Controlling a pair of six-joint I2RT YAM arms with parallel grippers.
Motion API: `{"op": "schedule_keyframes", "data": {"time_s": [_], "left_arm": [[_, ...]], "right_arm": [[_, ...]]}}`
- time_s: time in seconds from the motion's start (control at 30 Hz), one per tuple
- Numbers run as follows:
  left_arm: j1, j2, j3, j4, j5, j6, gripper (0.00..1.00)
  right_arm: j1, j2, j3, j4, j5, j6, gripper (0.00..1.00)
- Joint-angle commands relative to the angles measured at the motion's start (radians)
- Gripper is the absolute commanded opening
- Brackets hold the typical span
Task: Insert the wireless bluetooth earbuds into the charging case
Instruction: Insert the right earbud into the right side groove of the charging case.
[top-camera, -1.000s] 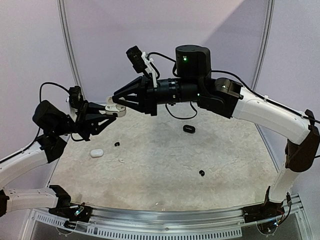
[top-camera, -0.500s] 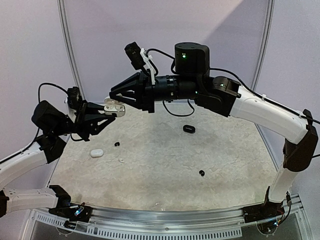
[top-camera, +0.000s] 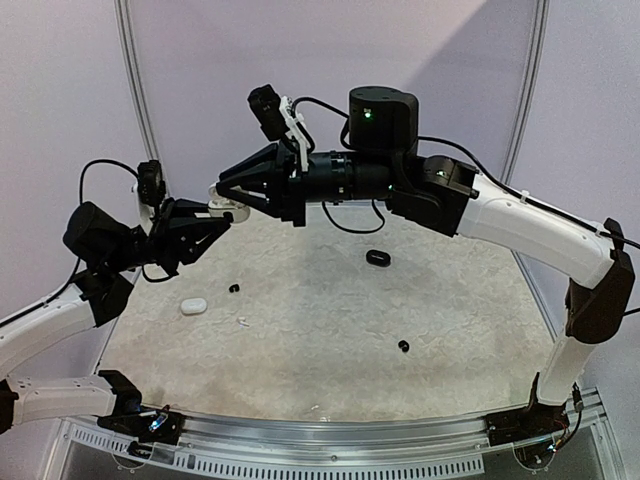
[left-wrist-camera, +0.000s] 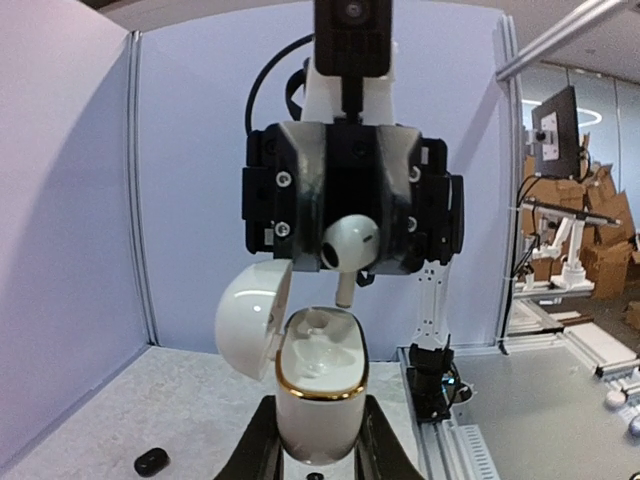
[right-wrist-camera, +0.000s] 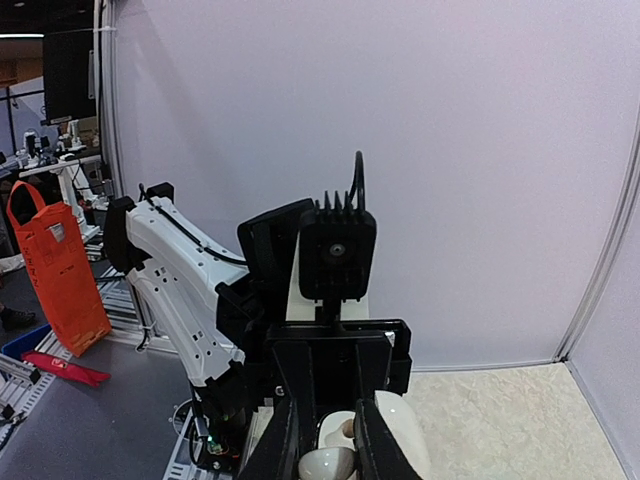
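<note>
My left gripper (left-wrist-camera: 320, 442) is shut on a white charging case (left-wrist-camera: 318, 400) with a gold rim, held upright in the air with its lid (left-wrist-camera: 250, 320) swung open to the left. Facing it, my right gripper (right-wrist-camera: 331, 462) is shut on a glossy white earbud (left-wrist-camera: 348, 243). The earbud's stem points down at the case's open top, just above a socket and a small gap away from it. In the top view both grippers meet above the table's far left, left gripper (top-camera: 213, 213) below right gripper (top-camera: 222, 190). The earbud (right-wrist-camera: 328, 466) fills the gap between the right fingers.
On the table lie a closed white case (top-camera: 193, 305), a black case (top-camera: 377, 258), two black earbuds (top-camera: 234, 289) (top-camera: 403, 346) and a small white piece (top-camera: 242, 321). A curved rail (top-camera: 330, 435) runs along the near edge.
The left gripper has lifted the open case up towards the right gripper. The right gripper has shifted slightly left and up with the earbud. Both grips are unchanged.
</note>
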Motion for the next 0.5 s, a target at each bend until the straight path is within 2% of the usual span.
{"op": "schedule_keyframes", "data": {"time_s": [0.0,0.13,0.47], "left_arm": [[-0.018,0.01,-0.015,0.063,-0.043,-0.225,0.0],[-0.02,0.003,-0.02,0.056,-0.027,-0.204,0.0],[-0.02,0.012,-0.017,0.063,-0.032,-0.187,0.0]], "right_arm": [[0.002,0.012,0.005,-0.013,0.071,-0.01,0.01],[-0.002,0.035,0.051,-0.08,0.135,-0.025,0.01],[-0.003,0.053,0.043,-0.027,0.053,-0.002,0.01]]}}
